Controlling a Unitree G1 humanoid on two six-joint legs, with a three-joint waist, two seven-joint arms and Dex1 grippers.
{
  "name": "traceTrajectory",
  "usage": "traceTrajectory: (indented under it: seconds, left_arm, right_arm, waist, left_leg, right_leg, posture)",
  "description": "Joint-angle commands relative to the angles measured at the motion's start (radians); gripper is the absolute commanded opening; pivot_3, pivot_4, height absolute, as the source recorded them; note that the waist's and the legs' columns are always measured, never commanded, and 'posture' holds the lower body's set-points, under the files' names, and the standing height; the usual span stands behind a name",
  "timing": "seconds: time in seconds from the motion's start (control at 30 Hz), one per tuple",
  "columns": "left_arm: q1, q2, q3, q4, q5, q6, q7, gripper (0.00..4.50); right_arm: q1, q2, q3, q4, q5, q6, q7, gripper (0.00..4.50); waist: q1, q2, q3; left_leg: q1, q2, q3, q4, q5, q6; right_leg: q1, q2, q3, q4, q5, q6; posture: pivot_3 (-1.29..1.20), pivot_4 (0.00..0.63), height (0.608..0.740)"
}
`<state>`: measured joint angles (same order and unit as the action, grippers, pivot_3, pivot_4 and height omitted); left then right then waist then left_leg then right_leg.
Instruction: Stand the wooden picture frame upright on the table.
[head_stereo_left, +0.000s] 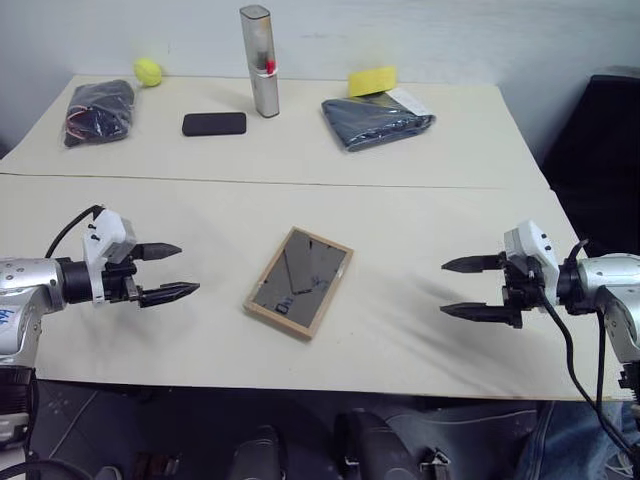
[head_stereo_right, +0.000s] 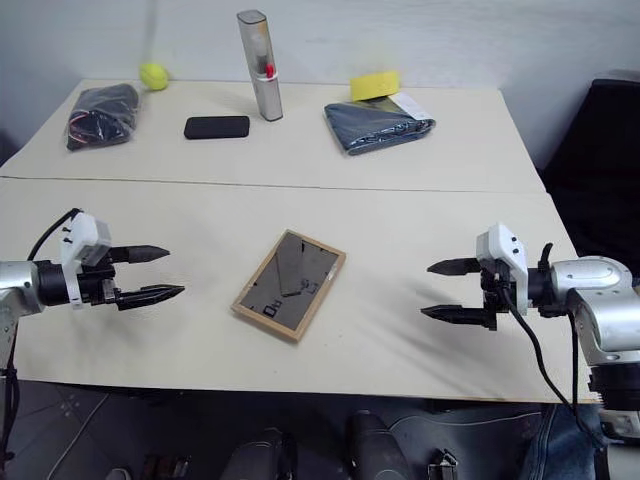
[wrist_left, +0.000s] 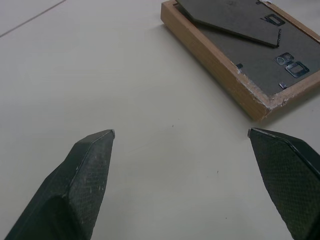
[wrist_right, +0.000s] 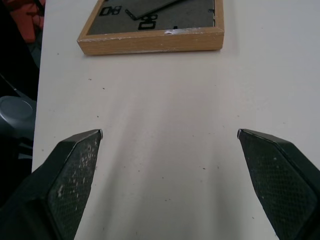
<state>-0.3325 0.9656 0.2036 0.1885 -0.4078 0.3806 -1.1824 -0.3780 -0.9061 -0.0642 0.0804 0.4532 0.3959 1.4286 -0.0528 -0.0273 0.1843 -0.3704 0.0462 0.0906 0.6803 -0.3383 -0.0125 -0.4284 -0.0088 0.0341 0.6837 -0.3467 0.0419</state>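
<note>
1. One wide cream table (head_stereo_left: 440, 215) spreads below me, a seam line crossing it; bare top lies open on every side of the frame, and the near edge runs just under my arms.
2. Along the far side sit two dark bagged bundles, one at the left (head_stereo_left: 99, 110) and one at the right (head_stereo_left: 377, 121), with a yellow sponge (head_stereo_left: 372, 80) at the right one's far edge.
3. Between them stand a tall silver canister (head_stereo_left: 259, 60) and a black phone (head_stereo_left: 214, 124); a yellow ball (head_stereo_left: 148, 70) rests at the far left.
4. Face down in the middle lies the wooden picture frame (head_stereo_left: 298, 281), grey back and stand upward, turned askew.
5. To its left my left gripper (head_stereo_left: 168, 271) hangs spread wide, holding nothing, well apart from it.
6. Opposite, my right gripper (head_stereo_left: 472, 287) is equally spread and empty.
</note>
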Motion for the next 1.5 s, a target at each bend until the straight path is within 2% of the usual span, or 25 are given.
traceTrajectory:
  seconds: [0.03, 0.23, 0.37, 0.4, 0.5, 0.6, 0.83, 0.9, 1.07, 1.2, 1.37, 1.47, 1.5]
  left_arm:
    - [-0.031, 0.008, -0.006, -0.005, 0.018, -0.020, 0.001, 4.50]
    - [-0.052, -0.009, -0.029, -0.022, 0.026, 0.001, 0.023, 4.50]
    - [-0.092, -0.035, -0.082, 0.008, 0.071, -0.058, 0.026, 4.50]
    - [-0.116, -0.050, -0.106, 0.027, 0.096, -0.077, 0.040, 4.31]
    - [-0.192, -0.107, -0.197, 0.088, 0.204, -0.159, 0.086, 3.63]
    - [-0.248, -0.152, -0.260, 0.134, 0.273, -0.217, 0.107, 2.72]
    - [-0.272, -0.214, -0.323, 0.126, 0.270, -0.210, 0.026, 0.62]
    - [-0.270, -0.223, -0.334, 0.130, 0.280, -0.212, 0.023, 0.05]
    - [-0.236, -0.261, -0.344, 0.039, 0.232, -0.089, 0.005, 0.05]
    - [-0.209, -0.301, -0.325, -0.116, 0.143, 0.100, 0.020, 0.05]
    - [-0.176, -0.253, -0.344, -0.209, 0.164, 0.311, 0.076, 0.05]
    - [-0.166, -0.207, -0.325, -0.227, 0.108, 0.502, 0.064, 0.62]
    - [-0.166, -0.197, -0.311, -0.231, 0.078, 0.585, 0.068, 0.98]
  right_arm:
    - [-0.008, -0.005, -0.012, -0.037, 0.026, 0.013, 0.005, 4.46]
    - [0.005, 0.006, -0.009, -0.066, 0.022, 0.017, -0.020, 4.46]
    - [-0.007, 0.032, 0.025, -0.075, -0.022, -0.006, -0.073, 4.46]
    - [-0.015, 0.043, 0.039, -0.076, -0.036, -0.011, -0.089, 4.49]
    - [-0.053, 0.091, 0.100, -0.084, -0.074, -0.027, -0.114, 3.82]
    - [-0.104, 0.142, 0.173, -0.066, -0.130, -0.067, -0.128, 2.84]
    - [-0.205, 0.254, 0.259, 0.017, -0.228, -0.094, -0.214, 0.48]
    - [-0.218, 0.272, 0.273, 0.033, -0.248, -0.108, -0.222, 0.00]
    - [-0.264, 0.345, 0.314, 0.101, -0.307, -0.140, -0.271, 0.00]
    - [-0.304, 0.381, 0.322, 0.156, -0.332, -0.159, -0.293, 0.00]
    - [-0.324, 0.354, 0.326, 0.169, -0.362, -0.192, -0.274, 0.00]
    - [-0.321, 0.318, 0.328, 0.152, -0.378, -0.213, -0.246, 0.00]
    - [-0.318, 0.307, 0.330, 0.146, -0.385, -0.224, -0.237, 0.00]
  waist:
    - [0.000, 0.000, 0.000]
    - [-0.003, 0.000, 0.000]
    - [-0.002, 0.000, 0.000]
    - [-0.001, 0.000, 0.000]
    - [0.001, 0.000, 0.000]
    - [-0.002, 0.000, 0.000]
    - [-0.003, 0.000, 0.000]
    - [-0.002, 0.000, 0.000]
    - [-0.005, 0.000, 0.000]
    - [-0.003, 0.000, 0.000]
    - [-0.005, 0.000, 0.000]
    - [-0.009, 0.000, 0.000]
    - [-0.008, 0.000, 0.000]
  left_leg:
    - [0.000, 0.000, 0.000, 0.000, 0.000, 0.000]
    - [0.000, 0.000, 0.000, 0.000, 0.000, 0.000]
    - [0.001, 0.000, 0.000, 0.001, 0.000, 0.000]
    - [0.001, 0.000, 0.000, 0.001, 0.000, 0.000]
    - [0.001, -0.001, 0.000, 0.002, 0.000, 0.000]
    - [0.000, 0.000, 0.001, 0.002, 0.001, -0.001]
    - [0.000, 0.000, 0.002, 0.003, 0.001, -0.002]
    - [0.000, 0.000, 0.001, 0.003, 0.001, -0.002]
    - [0.000, 0.000, 0.001, 0.003, 0.001, -0.002]
    - [0.000, 0.000, 0.001, 0.004, 0.001, -0.002]
    - [0.000, 0.000, 0.001, 0.004, 0.001, -0.002]
    - [0.000, 0.000, 0.001, 0.004, 0.001, -0.002]
    - [0.000, 0.000, 0.001, 0.003, 0.001, -0.003]
  right_leg:
    - [0.000, 0.000, 0.000, 0.000, 0.000, 0.000]
    - [0.000, 0.000, 0.000, 0.001, 0.000, 0.000]
    - [0.000, 0.000, 0.000, 0.002, 0.000, 0.000]
    - [0.000, 0.000, 0.000, 0.002, 0.000, 0.000]
    - [0.000, 0.000, 0.000, 0.002, 0.000, 0.000]
    - [-0.001, 0.001, 0.001, 0.003, 0.000, 0.000]
    - [-0.002, 0.001, 0.001, 0.005, 0.000, 0.000]
    - [-0.002, 0.001, 0.001, 0.005, 0.000, 0.000]
    - [-0.002, 0.001, 0.001, 0.005, 0.000, 0.000]
    - [-0.002, 0.000, 0.001, 0.006, 0.000, 0.000]
    - [-0.002, 0.001, 0.001, 0.006, 0.000, 0.000]
    - [-0.002, 0.001, 0.002, 0.006, 0.000, 0.000]
    - [-0.002, 0.001, 0.001, 0.006, 0.000, 0.000]
  posture:
    - [0.00, 0.150, 0.740]
    - [0.00, 0.150, 0.740]
    - [0.00, 0.150, 0.740]
    - [0.00, 0.150, 0.740]
    - [0.00, 0.150, 0.740]
    - [0.00, 0.150, 0.740]
    - [0.00, 0.150, 0.740]
    - [0.00, 0.150, 0.740]
    - [0.00, 0.150, 0.740]
    - [0.00, 0.150, 0.740]
    - [0.00, 0.150, 0.740]
    - [0.00, 0.150, 0.740]
    - [0.00, 0.150, 0.740]
